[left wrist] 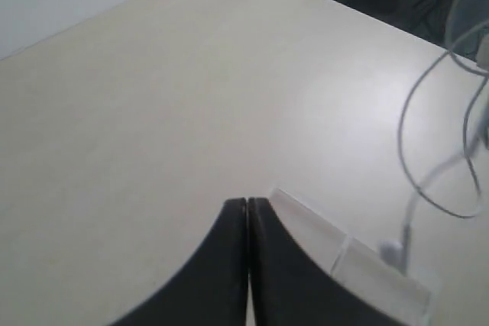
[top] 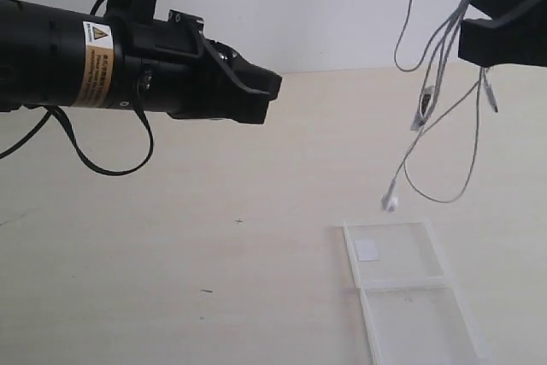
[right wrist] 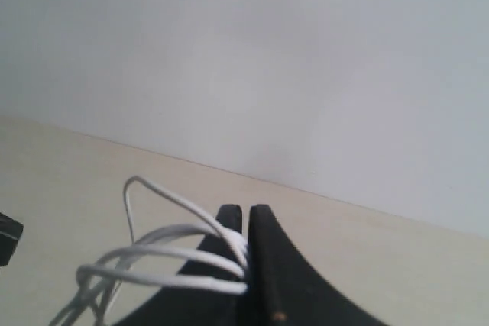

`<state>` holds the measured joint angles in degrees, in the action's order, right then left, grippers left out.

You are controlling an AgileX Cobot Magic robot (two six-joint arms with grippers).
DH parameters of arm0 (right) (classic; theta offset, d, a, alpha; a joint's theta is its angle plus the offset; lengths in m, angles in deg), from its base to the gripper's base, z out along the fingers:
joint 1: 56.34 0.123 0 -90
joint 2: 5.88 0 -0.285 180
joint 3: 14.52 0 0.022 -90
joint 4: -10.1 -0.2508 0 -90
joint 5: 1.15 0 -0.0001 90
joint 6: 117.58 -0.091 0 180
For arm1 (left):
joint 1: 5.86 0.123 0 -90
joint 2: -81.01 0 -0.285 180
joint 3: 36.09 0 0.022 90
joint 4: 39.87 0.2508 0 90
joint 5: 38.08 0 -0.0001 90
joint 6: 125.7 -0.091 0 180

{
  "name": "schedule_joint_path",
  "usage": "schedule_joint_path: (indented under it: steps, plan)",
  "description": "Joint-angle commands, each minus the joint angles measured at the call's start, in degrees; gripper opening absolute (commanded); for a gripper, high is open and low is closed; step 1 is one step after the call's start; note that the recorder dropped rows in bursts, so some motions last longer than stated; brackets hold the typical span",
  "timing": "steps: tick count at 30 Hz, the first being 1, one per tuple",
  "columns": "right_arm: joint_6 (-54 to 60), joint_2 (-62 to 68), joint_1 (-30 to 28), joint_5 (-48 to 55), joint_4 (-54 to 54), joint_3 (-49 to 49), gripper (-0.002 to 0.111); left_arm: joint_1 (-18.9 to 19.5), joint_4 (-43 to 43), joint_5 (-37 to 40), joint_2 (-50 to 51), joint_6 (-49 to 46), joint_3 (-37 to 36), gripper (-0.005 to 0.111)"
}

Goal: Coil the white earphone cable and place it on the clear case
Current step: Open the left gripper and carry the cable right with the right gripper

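Cable location: The white earphone cable (top: 440, 57) hangs in mid-air from the right gripper (top: 491, 19) in several loose loops, and no part that shows touches the table (top: 214, 237).
Lowest point: One earbud (top: 390, 203) dangles just above the far edge of the clear case (top: 406, 256), apart from it. The inline remote (top: 423, 107) hangs higher up in the bundle.
Right fingers: They are clamped on a handful of strands. Your right wrist view shows the wires pinched between the pads.
Left fingers: The left gripper (left wrist: 247, 204) has its fingers pressed together with nothing between them. It hovers well to the left of the cable.
Case: It lies open and flat on the table as two panels, with a small white sticker (top: 367, 250) in the far one. Nothing rests on it.
Handling: Judge the cable to be very light, limp and a little springy. The loops will likely spread once released, thin wire can slip through a pinch, and the earbuds will swing.
Hold: Your best grip is where the strands gather. For a second hold, take the hanging bundle lower down near the remote, not a single strand or an earbud.
Case risk: The plastic looks light and smooth, so it may slide if nudged. Lower the coil rather than dropping it.
Progress: The coil is loose and placement is not yet done.
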<state>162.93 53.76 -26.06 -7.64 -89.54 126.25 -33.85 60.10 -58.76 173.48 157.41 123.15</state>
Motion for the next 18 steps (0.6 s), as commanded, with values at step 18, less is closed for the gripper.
schedule_joint_path:
  steps: [18]
  plan:
    - [-13.76, -0.71, -0.27, -1.86, -0.31, -7.96, 0.000, 0.10, -0.02, 14.16, 0.01, -1.69, -4.80, 0.000]
